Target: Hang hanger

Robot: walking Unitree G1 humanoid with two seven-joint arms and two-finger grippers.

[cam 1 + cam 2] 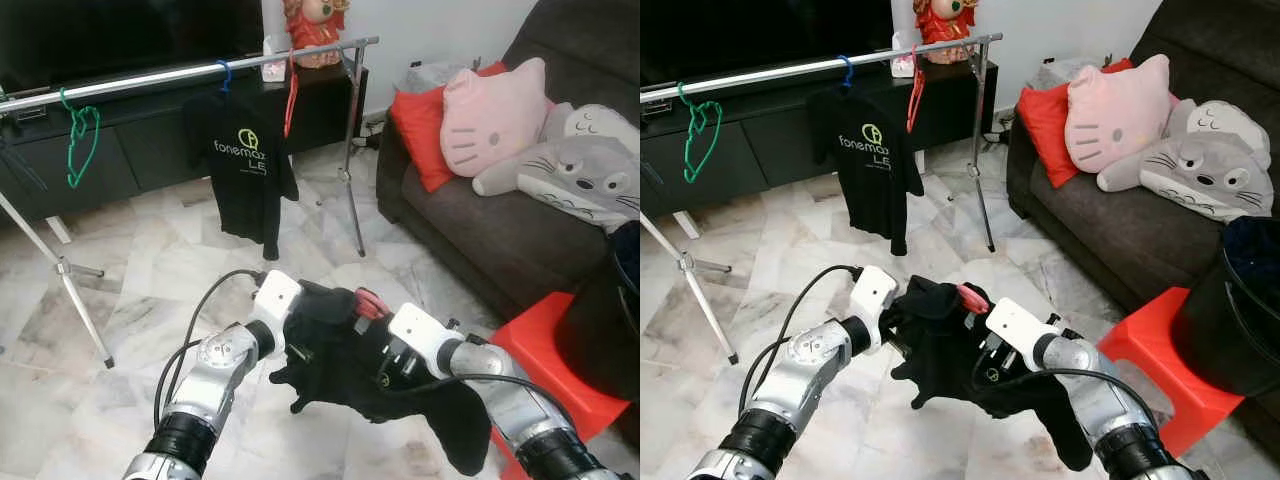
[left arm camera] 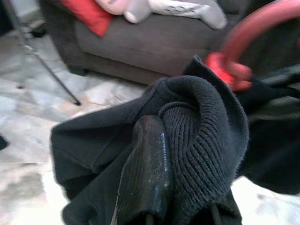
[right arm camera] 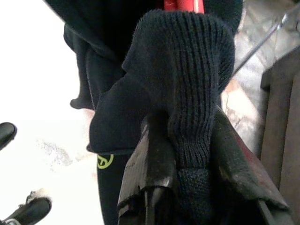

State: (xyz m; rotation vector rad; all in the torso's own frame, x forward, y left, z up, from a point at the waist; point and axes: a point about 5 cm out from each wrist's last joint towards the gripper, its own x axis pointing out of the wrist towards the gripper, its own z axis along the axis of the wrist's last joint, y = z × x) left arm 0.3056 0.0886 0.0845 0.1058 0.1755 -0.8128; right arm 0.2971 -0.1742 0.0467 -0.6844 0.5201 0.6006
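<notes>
Left gripper (image 1: 296,345) and right gripper (image 1: 372,362) both clamped on black T-shirt (image 1: 345,370) with red hanger (image 1: 368,303); clothes rail (image 1: 190,74) at 12 o'clock.

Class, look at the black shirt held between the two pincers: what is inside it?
A red hanger pokes out of the bunched black shirt near its ribbed collar. The rest of the hanger is covered by fabric, so its shape cannot be seen.

Far left to centre: clothes rail (image 1: 180,74) bearing empty hanger (image 1: 78,140) and hung shirt (image 1: 245,170). Behind rail: cabinet (image 1: 150,150). Right: sofa (image 1: 500,235) with cushions (image 1: 495,115). Near right: stool (image 1: 545,345). Near centre: bundled garment (image 1: 350,360) between both arms.
</notes>
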